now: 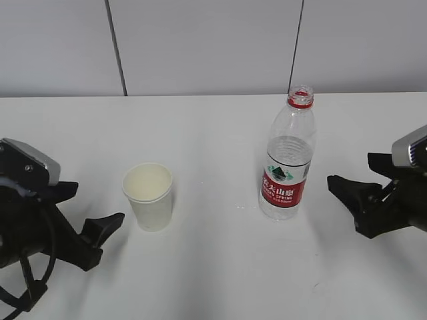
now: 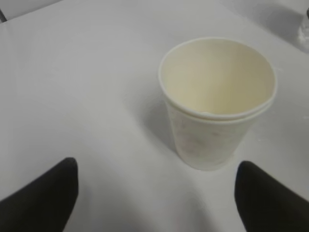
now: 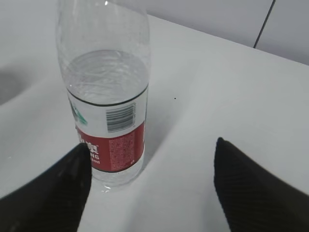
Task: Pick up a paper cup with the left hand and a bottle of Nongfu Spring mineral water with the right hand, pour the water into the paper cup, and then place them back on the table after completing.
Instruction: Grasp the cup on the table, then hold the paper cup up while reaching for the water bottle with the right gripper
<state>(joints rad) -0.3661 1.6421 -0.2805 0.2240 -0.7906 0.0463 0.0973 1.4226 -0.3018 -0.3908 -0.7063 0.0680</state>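
White laminate runs the width of the table (image 1: 213, 133), where a paper cup (image 1: 149, 196) and a water bottle (image 1: 288, 157) stand upright and well apart, the cup to the left of the bottle in the exterior view. The cup is pale cream inside, its rim doubled as if two cups were nested; whether it holds liquid cannot be told. The bottle is clear plastic with a red label and a red neck ring, its mouth uncapped, and the water (image 3: 107, 79) stands partway up its body, above the label.

The left hand (image 1: 83, 223), a black gripper at the left edge, hovers low over the table just beside the cup, its jaws spread wide and empty. From the left wrist camera its two fingertips (image 2: 41, 193) frame the cup, which stands ahead of them, touching neither.

The right hand (image 1: 350, 197) reaches in from the right edge, jaws likewise parted and empty, pointing at the bottle. The right wrist camera shows the bottle just ahead of the left-hand fingertip (image 3: 53, 188), with no bare table showing between the two.
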